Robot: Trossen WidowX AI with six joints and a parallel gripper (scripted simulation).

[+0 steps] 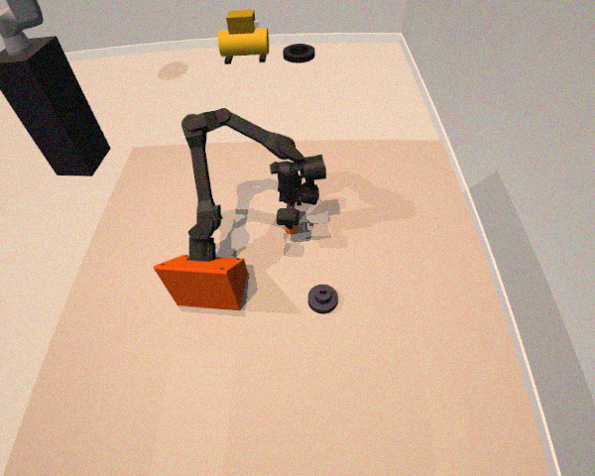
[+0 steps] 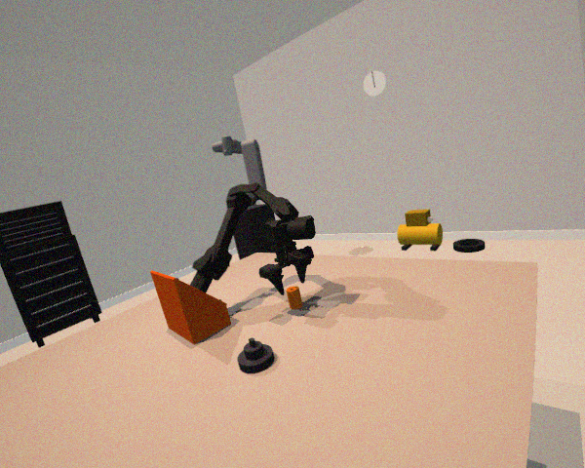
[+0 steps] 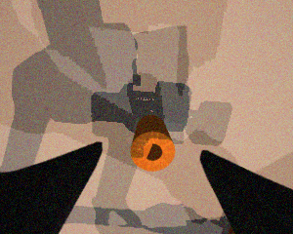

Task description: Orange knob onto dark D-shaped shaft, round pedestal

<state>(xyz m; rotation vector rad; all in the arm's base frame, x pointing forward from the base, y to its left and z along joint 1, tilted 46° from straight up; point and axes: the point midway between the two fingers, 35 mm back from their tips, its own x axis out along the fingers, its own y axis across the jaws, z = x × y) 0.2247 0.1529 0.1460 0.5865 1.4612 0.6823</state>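
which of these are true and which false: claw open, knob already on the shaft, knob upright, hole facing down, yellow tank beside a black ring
The claw is open. True.
The orange knob is already on the shaft. False: it stands apart from the round pedestal.
The knob stands upright. True.
The knob's hole faces down. False: it faces up, toward the wrist camera.
The yellow tank is beside a black ring. True.
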